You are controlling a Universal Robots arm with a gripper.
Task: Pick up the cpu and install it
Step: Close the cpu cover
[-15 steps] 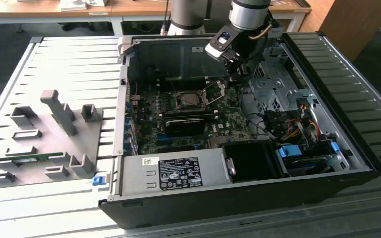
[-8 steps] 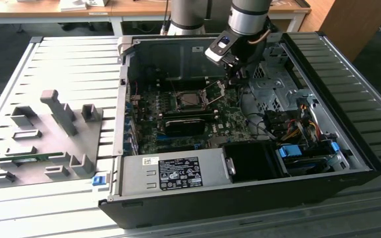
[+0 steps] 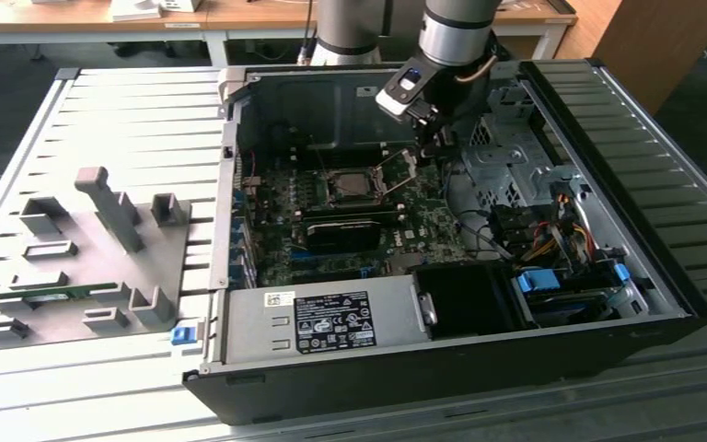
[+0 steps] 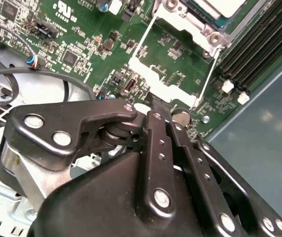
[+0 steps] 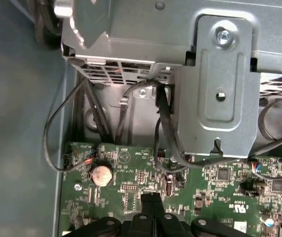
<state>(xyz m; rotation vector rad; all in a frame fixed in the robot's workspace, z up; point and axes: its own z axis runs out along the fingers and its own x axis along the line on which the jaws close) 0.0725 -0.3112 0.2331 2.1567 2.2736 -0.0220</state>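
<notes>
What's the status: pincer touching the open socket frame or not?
Cannot tell. In the second wrist view the pincer tip overlaps an edge of the socket frame; neither a gap nor contact shows plainly.

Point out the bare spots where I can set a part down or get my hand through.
Bare table slats lie beyond the fixture tray, along the near edge before it, and beside the case on the exterior view's right. Inside the case it is crowded: motherboard, cables, power supply, and the hand over the board.
</notes>
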